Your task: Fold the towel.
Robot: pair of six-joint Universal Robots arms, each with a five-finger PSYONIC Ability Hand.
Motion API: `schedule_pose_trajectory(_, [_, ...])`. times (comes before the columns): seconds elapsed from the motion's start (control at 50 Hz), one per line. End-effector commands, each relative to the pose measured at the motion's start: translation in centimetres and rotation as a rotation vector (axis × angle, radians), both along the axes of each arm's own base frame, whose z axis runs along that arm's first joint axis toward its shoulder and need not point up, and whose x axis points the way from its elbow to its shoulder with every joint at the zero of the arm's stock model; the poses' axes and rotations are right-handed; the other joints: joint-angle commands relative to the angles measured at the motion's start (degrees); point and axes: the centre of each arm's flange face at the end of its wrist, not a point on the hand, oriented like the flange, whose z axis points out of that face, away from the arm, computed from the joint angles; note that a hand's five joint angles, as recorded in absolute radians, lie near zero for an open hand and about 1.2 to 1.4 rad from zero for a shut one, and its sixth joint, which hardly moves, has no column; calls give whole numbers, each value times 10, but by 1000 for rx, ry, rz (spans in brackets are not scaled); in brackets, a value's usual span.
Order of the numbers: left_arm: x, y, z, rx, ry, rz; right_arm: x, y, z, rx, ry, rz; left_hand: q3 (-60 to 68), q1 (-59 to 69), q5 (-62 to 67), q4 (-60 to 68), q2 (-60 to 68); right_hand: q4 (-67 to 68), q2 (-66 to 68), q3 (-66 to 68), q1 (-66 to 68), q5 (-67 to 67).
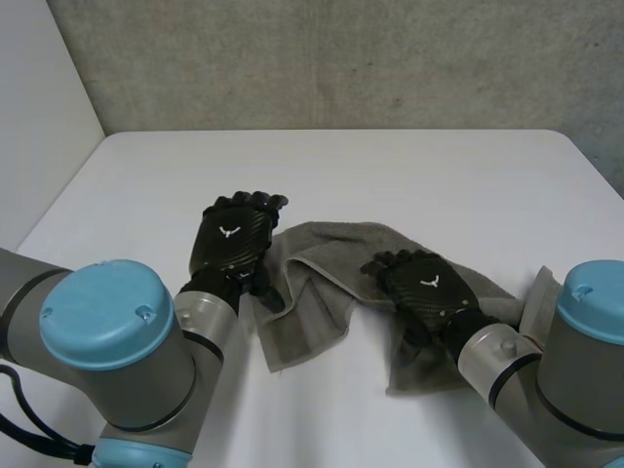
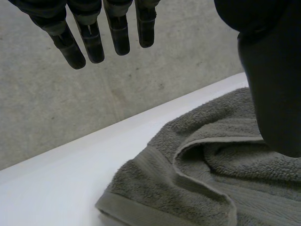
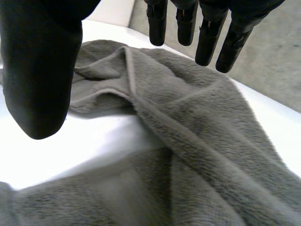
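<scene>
A grey towel [image 1: 322, 283] lies crumpled on the white table [image 1: 390, 175], bunched into folds and ridges. My left hand [image 1: 232, 242] hovers over the towel's left end, fingers straight and open, holding nothing. In the left wrist view the fingers [image 2: 91, 42] hang above the towel's [image 2: 188, 179] hemmed edge and the thumb [image 2: 275, 89] stands apart from them. My right hand [image 1: 424, 285] hangs over the towel's right half, open too. In the right wrist view its fingers [image 3: 207, 37] and thumb [image 3: 40, 80] spread above the rumpled cloth [image 3: 188, 141] without touching it.
A concrete wall [image 1: 341, 58] rises behind the table's far edge. A pale wall [image 1: 39, 107] stands at the left. White table surface runs all round the towel, widest toward the far edge.
</scene>
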Motion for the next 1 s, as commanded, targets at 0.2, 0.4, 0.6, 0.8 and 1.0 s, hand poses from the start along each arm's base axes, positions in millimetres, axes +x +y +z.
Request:
schedule_pose_trajectory(0.2, [-40, -32, -24, 7, -63, -229, -17, -31, 4, -62, 57, -188, 126, 118, 127, 121, 122, 226, 230, 230, 234, 233])
schedule_pose_trajectory(0.4, [-51, -48, -37, 9, -124, -234, -29, -47, 2, -82, 100, -218, 217, 209, 218, 212, 213, 346, 349, 350, 354, 353])
schedule_pose_trajectory(0.6, [-53, -52, -54, 53, -161, -237, -33, -59, -11, -67, 160, -230, 195, 187, 197, 190, 191, 232, 235, 236, 240, 239])
schedule_pose_trajectory(0.8, [-54, -55, -57, 4, -227, -243, -40, -58, -8, -38, 199, -229, 153, 145, 154, 148, 149, 152, 156, 156, 160, 159])
schedule_pose_trajectory(1.0, [-58, -71, -63, -24, -233, -230, -42, -48, -7, -7, 287, -182, 172, 163, 173, 167, 167, 157, 161, 161, 166, 164])
